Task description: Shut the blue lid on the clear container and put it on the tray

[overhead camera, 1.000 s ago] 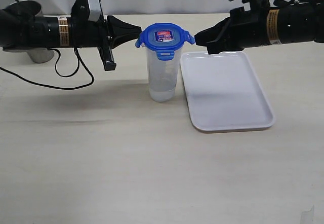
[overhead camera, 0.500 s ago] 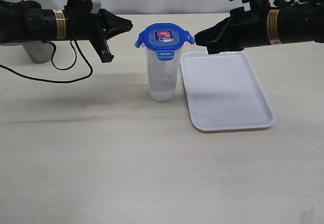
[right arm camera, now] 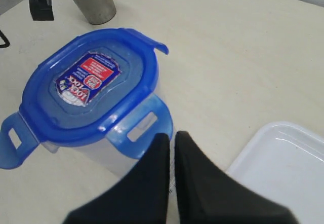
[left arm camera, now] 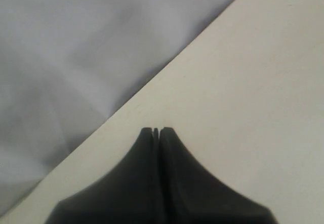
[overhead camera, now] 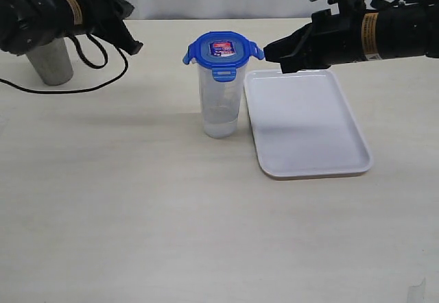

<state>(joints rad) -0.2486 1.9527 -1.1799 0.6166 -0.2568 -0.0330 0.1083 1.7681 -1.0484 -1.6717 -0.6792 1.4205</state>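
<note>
**Figure. Lid-closing stage, seen from the exterior and both wrist cameras.**

The pale table (overhead camera: 137,214) carries all the work. The white tray (overhead camera: 309,125) lies flat just beside the clear container (overhead camera: 221,104), on its right in the exterior view. This placement probably keeps the final transfer short.

The right arm reaches in level from the right, above the tray's far edge. The left arm is held at the far left, near the table's back edge. It is well apart from the container and close to a grey steel cup (overhead camera: 49,63) (not part of the task).

The clear container stands upright on the table, not yet on the tray. The blue lid (overhead camera: 221,49) sits on its rim, sticker face up. The side tabs flare outward while the front tab hangs down, so the lid appears seated but not fully locked.

The right gripper (overhead camera: 269,51) points its tips at the lid's right-hand tab. The right wrist view shows the jaws drawn almost together with only a thin slit between them, and they hold nothing. The tips (right arm camera: 171,137) are just beside a tab (right arm camera: 144,130), though whether they touch it cannot be told. A narrow closed tip suits pressing a tab down, which is likely the step in hand.

The left gripper (left arm camera: 156,131) has its jaws pressed together and empty, over bare table near the grey backdrop.
</note>
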